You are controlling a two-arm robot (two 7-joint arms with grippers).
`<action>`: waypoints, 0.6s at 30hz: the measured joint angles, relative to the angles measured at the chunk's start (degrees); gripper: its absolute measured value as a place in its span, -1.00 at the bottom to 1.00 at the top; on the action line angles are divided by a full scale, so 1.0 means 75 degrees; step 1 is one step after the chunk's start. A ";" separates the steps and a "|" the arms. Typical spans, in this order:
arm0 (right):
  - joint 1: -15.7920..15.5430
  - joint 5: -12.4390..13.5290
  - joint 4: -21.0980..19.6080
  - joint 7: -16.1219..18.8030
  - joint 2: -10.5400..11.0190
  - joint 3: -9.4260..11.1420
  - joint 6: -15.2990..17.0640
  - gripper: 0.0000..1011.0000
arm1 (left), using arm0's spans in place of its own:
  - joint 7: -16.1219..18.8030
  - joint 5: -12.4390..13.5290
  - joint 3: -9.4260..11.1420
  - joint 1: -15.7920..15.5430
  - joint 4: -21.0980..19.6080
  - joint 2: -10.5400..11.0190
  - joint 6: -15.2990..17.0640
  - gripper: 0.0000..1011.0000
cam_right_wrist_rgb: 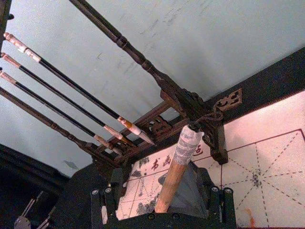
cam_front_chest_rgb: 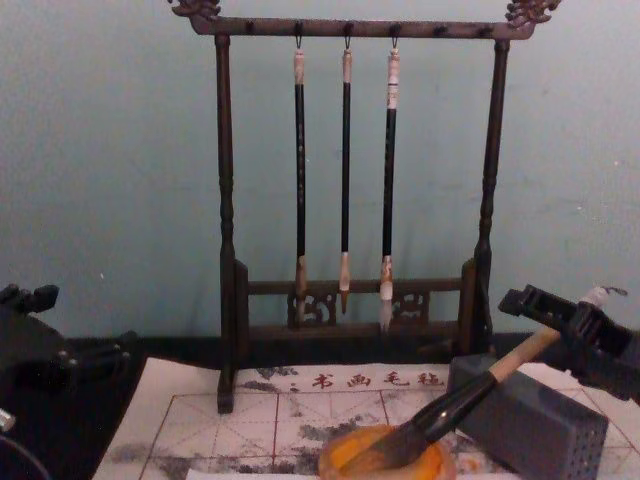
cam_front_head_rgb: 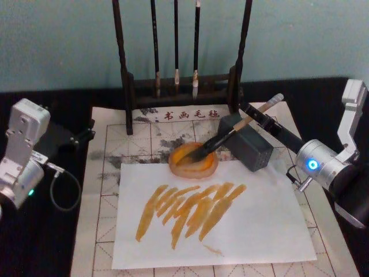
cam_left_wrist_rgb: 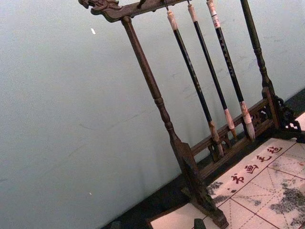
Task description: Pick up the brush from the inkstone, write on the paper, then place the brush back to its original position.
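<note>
Brush [cam_front_head_rgb: 230,137] is sitting with its dark bristles down in the orange inkstone [cam_front_head_rgb: 180,168], dead centre of the head view. Its handle slants up to the right across the grey block [cam_front_head_rgb: 256,151].

Right gripper [cam_front_head_rgb: 260,118] is round the upper handle. The right wrist view settles how it stands: fingers [cam_right_wrist_rgb: 114,198] spread, a gap either side of the wood, so not pinching it.

The head camera gives you the plain white sheet [cam_front_head_rgb: 259,225] with orange strokes, lying on the gridded paper [cam_front_head_rgb: 106,153] in the lower half. The chest view gives the side-on tilt of the brush, plus the whole rack [cam_front_chest_rgb: 222,200] with three thin brushes [cam_front_chest_rgb: 345,170] hanging from it.

Left gripper [cam_front_head_rgb: 85,134] is parked at the left, just beside the paper's upper left corner.
</note>
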 joint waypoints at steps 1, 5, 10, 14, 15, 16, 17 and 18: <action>0.0001 0.0000 0.0000 0.0000 0.0000 0.0000 0.0000 0.98 | 0.0000 0.0000 0.0000 0.0000 0.0000 0.0000 0.0000 0.98; 0.0000 0.0000 0.0000 0.0000 0.0000 0.0000 -0.0001 0.98 | 0.0000 0.0000 0.0000 0.0000 0.0000 0.0000 0.0000 0.98; 0.0000 0.0000 0.0000 0.0000 0.0001 -0.0002 -0.0003 0.98 | 0.0000 0.0000 0.0000 0.0000 0.0000 0.0000 0.0000 0.98; 0.0001 -0.0005 -0.0019 0.0011 0.0045 -0.0042 -0.0096 0.98 | 0.0000 0.0000 0.0001 0.0000 0.0000 0.0000 0.0000 0.98; -0.0006 -0.0019 -0.0038 0.0033 0.0071 -0.0057 -0.0142 0.98 | 0.0000 0.0000 0.0001 0.0000 0.0000 0.0000 0.0000 0.98; -0.0014 -0.0037 -0.0052 0.0048 0.0089 -0.0064 -0.0166 0.98 | 0.0000 0.0000 0.0000 0.0000 0.0000 0.0000 0.0000 0.98; -0.0023 -0.0053 -0.0063 0.0066 0.0109 -0.0074 -0.0187 0.98 | 0.0000 0.0000 0.0001 0.0000 0.0000 0.0000 0.0000 0.98; -0.0034 -0.0071 -0.0073 0.0085 0.0128 -0.0082 -0.0209 0.98 | 0.0000 0.0000 0.0001 0.0000 0.0000 0.0000 0.0000 0.98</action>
